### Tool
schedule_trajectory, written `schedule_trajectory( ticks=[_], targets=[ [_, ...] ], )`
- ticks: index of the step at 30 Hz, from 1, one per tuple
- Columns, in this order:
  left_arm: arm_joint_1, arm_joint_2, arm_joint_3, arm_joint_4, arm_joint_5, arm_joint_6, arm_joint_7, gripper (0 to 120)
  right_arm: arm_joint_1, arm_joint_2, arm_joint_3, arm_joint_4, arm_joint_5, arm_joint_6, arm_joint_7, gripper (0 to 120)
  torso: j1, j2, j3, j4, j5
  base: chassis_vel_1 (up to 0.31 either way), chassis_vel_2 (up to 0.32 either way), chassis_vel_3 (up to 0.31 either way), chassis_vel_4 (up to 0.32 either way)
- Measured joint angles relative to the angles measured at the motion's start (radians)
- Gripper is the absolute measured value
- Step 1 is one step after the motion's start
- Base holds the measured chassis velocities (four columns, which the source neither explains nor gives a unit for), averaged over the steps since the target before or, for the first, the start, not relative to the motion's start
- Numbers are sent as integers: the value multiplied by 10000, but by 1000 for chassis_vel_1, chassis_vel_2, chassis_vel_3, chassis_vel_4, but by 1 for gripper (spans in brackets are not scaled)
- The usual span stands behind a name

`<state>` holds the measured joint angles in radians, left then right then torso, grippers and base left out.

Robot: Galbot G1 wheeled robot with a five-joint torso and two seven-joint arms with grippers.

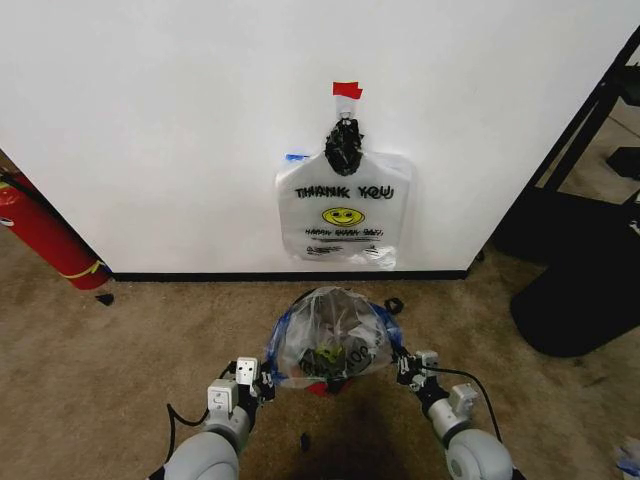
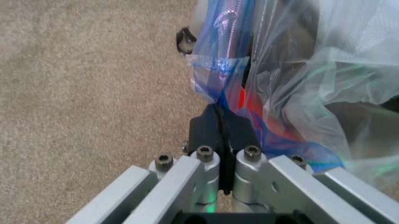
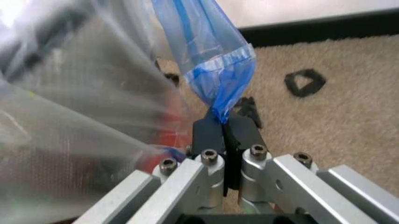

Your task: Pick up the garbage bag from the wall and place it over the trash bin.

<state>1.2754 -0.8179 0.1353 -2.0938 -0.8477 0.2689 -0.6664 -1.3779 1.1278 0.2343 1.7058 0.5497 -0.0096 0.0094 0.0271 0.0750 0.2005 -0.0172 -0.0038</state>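
Observation:
The garbage bag (image 1: 335, 335), crinkly clear plastic with blue patches, is spread over the trash bin on the carpet in front of me. The bin shows through it as a dark shape with a bit of its red base (image 1: 318, 388). My left gripper (image 1: 262, 385) is shut on the bag's blue-edged left side, seen up close as the left gripper (image 2: 221, 123) pinching the garbage bag (image 2: 299, 70). On the opposite side, my right gripper (image 1: 403, 367) is shut on a blue flap; the wrist view shows the right gripper (image 3: 224, 126) clamping the garbage bag (image 3: 74, 93).
A similar "THANK YOU" bag (image 1: 345, 215) hangs on the white wall under red tape (image 1: 347, 90). A red fire extinguisher (image 1: 45, 235) leans at the far left. Black furniture (image 1: 580, 290) stands at the right. Small black scraps (image 1: 305, 440) lie on the carpet.

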Motion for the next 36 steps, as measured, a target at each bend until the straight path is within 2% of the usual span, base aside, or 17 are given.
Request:
schedule_trajectory(
  ticks=[13,27,33,36],
  targets=[
    [-746,-192,461,883,164,51,293,0,1422,16,-784,-894,404,-685,468,0,0,0,0,0,0,0,0,0,0],
    [-1742,-359,1239,1876,379,-1,374,0,2597,-204,-1838,-1906,-54,-897,595,0,1,0,0,-1,1,0,0,0,0],
    [-1570,-343,1104,1755,470,-19,411,0,2538,-222,-1768,-1812,-74,-869,685,0,0,0,0,0,0,0,0,0,0],
    [-1281,-262,865,1492,708,-20,411,10,2314,-258,-1518,-1564,-47,-783,707,7,0,0,0,1,0,0,0,0,0]
  ],
)
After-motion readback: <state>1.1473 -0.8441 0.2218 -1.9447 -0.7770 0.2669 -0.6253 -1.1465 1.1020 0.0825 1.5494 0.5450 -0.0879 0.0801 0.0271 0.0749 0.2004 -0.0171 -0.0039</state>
